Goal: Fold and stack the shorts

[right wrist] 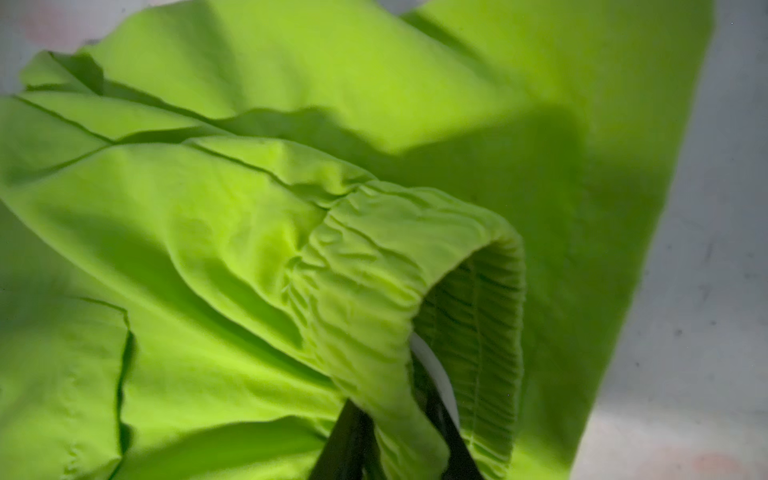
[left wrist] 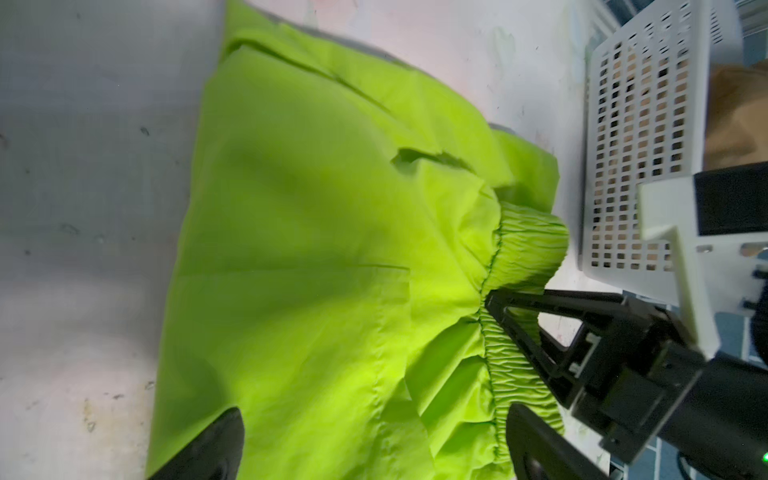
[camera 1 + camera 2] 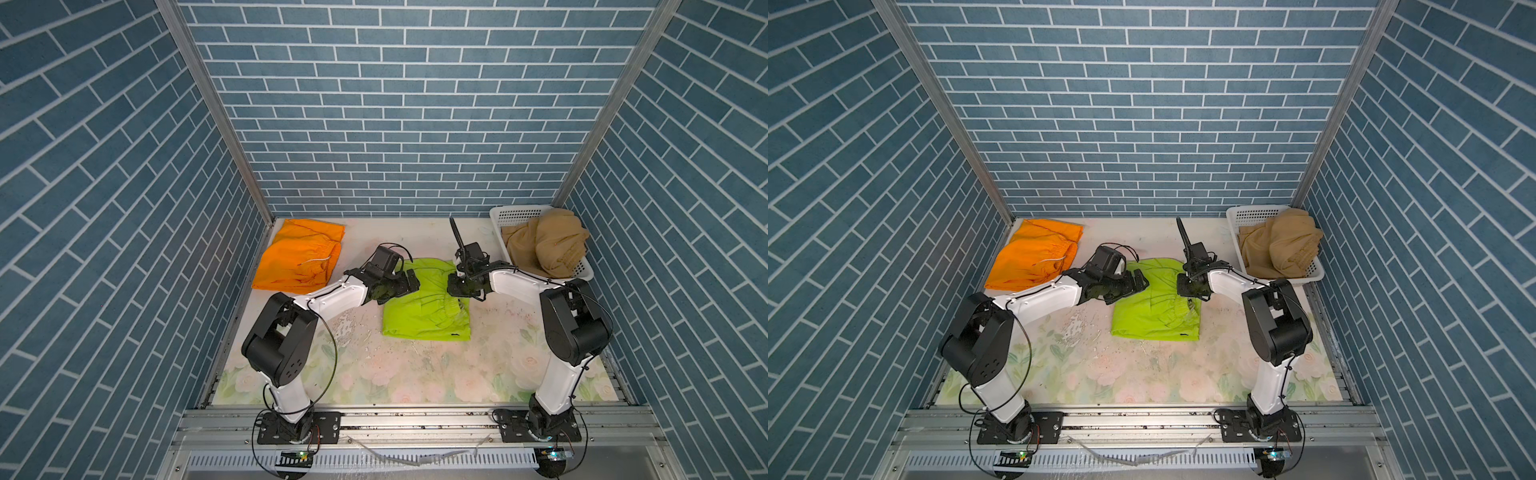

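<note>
Lime-green cloth shorts [image 3: 424,320] lie central on the desk [image 3: 490,332], with their elastic waistband [image 1: 374,270] on the right arm's side. The right fingers [image 2: 496,302] pinch that waistband (cloth bunched between them). The left fingers [image 2: 216,449], spread wide and empty, hover over the opposite edge.

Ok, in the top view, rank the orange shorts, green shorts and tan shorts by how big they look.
Largest: the green shorts and the orange shorts, too alike to rank.
Smallest: the tan shorts, bunched in the basket.
</note>
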Robot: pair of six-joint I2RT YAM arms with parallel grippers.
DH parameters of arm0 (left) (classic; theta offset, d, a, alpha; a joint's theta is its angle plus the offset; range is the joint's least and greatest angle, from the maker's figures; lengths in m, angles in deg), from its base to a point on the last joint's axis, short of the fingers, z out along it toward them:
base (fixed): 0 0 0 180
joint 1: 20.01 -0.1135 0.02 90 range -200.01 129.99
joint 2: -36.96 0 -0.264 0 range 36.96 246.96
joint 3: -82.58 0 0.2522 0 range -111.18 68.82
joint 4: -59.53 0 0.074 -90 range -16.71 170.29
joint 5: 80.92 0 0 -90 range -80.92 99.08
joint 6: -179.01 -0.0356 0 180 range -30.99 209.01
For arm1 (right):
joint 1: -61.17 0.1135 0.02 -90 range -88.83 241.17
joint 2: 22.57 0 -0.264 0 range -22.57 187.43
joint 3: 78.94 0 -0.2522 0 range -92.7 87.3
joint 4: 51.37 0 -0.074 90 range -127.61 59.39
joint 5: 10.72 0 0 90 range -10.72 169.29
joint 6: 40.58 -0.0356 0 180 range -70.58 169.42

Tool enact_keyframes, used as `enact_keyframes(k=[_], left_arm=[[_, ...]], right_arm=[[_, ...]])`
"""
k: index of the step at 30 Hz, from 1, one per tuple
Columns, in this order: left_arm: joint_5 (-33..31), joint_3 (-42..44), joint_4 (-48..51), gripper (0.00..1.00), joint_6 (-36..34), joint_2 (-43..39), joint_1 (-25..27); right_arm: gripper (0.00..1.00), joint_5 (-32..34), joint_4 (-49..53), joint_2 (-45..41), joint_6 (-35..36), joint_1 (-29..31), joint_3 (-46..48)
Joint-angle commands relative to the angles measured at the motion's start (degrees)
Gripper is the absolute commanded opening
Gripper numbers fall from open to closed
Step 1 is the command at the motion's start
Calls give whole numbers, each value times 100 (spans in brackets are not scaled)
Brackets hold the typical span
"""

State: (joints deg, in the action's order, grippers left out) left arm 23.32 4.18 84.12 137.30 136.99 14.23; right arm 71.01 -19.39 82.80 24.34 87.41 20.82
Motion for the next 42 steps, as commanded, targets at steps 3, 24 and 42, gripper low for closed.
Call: enact_keyframes(k=[3,24,42], left_arm=[[-128,278,-170,100,58,172,162],[-696,-189,1426,100,-1224,-375,-328],[490,-523,1335,87,-1744,959,-727]], right_arm=[[46,-227,-134,100,120,-17,104],[99,-2,151,-2016,171,-117,1346],[99,-314,85,-2590,-23,-629,1945]])
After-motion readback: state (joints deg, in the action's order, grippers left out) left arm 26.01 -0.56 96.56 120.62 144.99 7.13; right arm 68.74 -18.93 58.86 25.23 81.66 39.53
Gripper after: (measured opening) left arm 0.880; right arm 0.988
